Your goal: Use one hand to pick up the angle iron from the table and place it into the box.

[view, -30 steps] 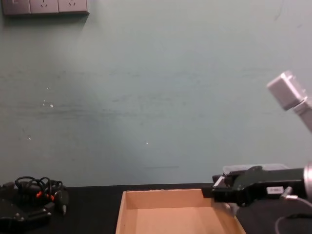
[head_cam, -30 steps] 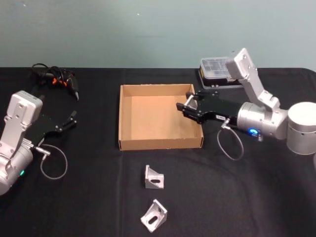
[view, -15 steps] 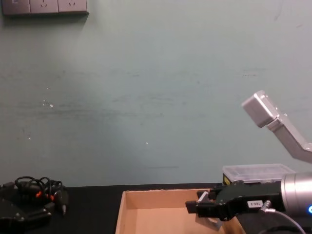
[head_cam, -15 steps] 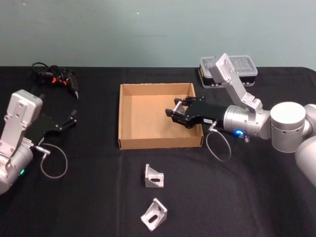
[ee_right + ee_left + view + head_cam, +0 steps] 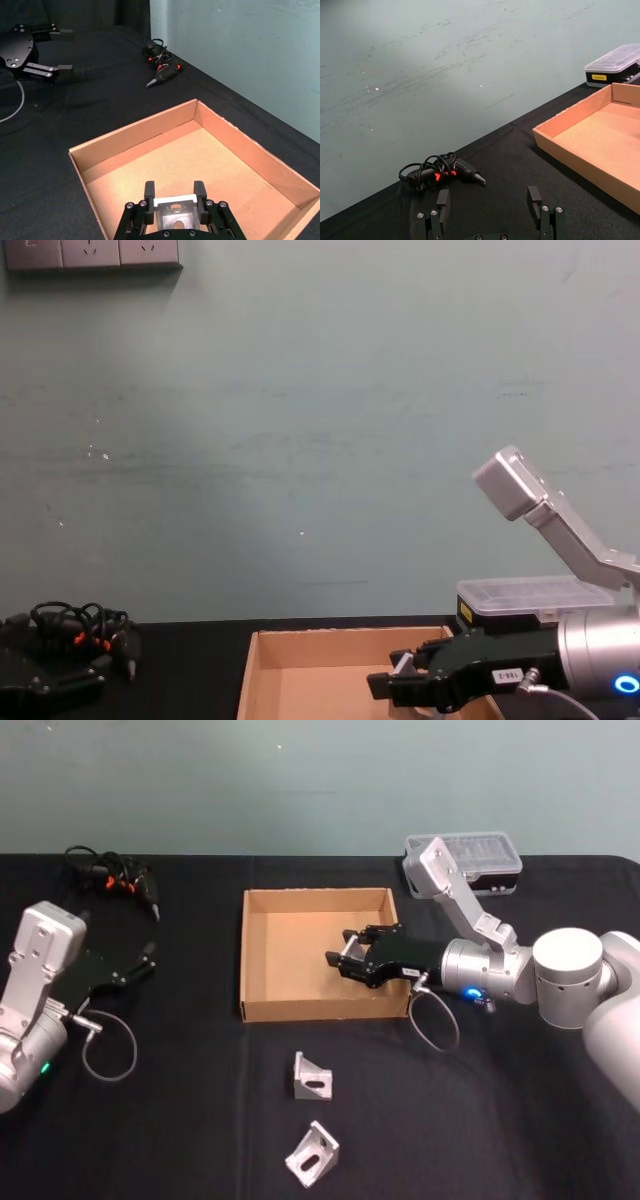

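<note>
Far left, the left gripper [image 5: 488, 197] sits parked low over the table [image 5: 200, 1120], fingers spread wide w/ nothing btwn them. Behind it lies a corded tool [image 5: 112, 876] w/ orange bits, well clear of the work. Centre: the box [image 5: 320, 1010], floor bare, nothing lying in it. The right gripper [image 5: 342, 952] reaches in over the right wall near the front corner, fingers closed to approx. bracket width and clamped on the angle iron [image 5: 173, 207], which sits btwn the pads above the box floor. Whether it hangs clear or touches the cardboard I can't tell, since no view shows the gap under it. Main risks from here: letting go too high, so the bracket bounces or tips against a wall; or the forearm and its cable loop [image 5: 436, 1020] dragging on the low right wall and shoving the light box, esp. on the way out. Fingers opening unevenly could also flick the piece sideways. In front of the box, two spare brackets [image 5: 311, 1080] [image 5: 312, 1155] lie on the table, apart from each other. Far right at the back, a black case [image 5: 470, 855] w/ clear lid, shut; contents not legible.
</note>
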`<state>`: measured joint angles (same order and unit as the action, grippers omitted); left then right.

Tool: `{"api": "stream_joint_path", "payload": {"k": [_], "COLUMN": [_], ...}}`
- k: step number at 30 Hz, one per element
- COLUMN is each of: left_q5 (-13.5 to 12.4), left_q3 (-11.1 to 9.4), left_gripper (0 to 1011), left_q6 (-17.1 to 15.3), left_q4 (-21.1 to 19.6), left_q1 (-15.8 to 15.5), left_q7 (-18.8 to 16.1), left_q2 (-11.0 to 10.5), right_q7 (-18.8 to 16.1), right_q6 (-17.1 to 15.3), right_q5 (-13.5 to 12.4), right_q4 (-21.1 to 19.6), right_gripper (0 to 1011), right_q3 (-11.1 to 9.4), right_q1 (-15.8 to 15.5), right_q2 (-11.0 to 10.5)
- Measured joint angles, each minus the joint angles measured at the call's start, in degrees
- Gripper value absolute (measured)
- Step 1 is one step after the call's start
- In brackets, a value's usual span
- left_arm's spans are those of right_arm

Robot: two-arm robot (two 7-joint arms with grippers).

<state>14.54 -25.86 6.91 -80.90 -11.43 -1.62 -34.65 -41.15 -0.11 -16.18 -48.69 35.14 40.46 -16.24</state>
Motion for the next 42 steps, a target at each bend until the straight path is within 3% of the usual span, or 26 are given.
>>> {"api": "stream_joint_path", "payload": {"k": [2,12,17,21,25,31,32,42], "left_q5": [0.00,0.00,0.00,0.00,0.00,0.00,0.00,0.01], "left_q3": [0.00,0.00,0.00,0.00,0.00,0.00,0.00,0.00], "left_gripper": [1011,1011,1012,1011,1011,1011,1011,1011], "left_q6": [0.00,0.00,0.00,0.00,0.00,0.00,0.00,0.00], "left_q4": [0.00,0.00,0.00,0.00,0.00,0.00,0.00,0.00], "left_q1": [0.00,0.00,0.00,0.00,0.00,0.00,0.00,0.00], "left_q7": [0.00,0.00,0.00,0.00,0.00,0.00,0.00,0.00], "left_q2": [0.00,0.00,0.00,0.00,0.00,0.00,0.00,0.00], "right_q7": [-0.30,-0.65,0.50,1.78,3.10,5.87,5.87,9.73], "right_q6": [0.00,-0.38,-0.42,-0.59,-1.13,-2.46,-2.46,-7.19], "right_q5": [0.17,0.47,0.44,0.21,-0.30,-1.34,-1.34,-4.39], "right_q4": [0.33,0.53,-1.74,-4.78,-9.00,-19.33,-19.33,-36.67], "right_gripper": [487,790,942,1003,1002,1002,1002,1002], "right_q3": [0.01,-0.30,-1.22,-2.14,-3.18,-5.08,-5.08,-8.07], "right_q1": [0.17,0.10,-1.03,-2.43,-4.36,-9.35,-9.35,-18.72], "right_q2": [0.15,0.35,-0.40,-1.47,-2.90,-6.26,-6.26,-11.76]}}
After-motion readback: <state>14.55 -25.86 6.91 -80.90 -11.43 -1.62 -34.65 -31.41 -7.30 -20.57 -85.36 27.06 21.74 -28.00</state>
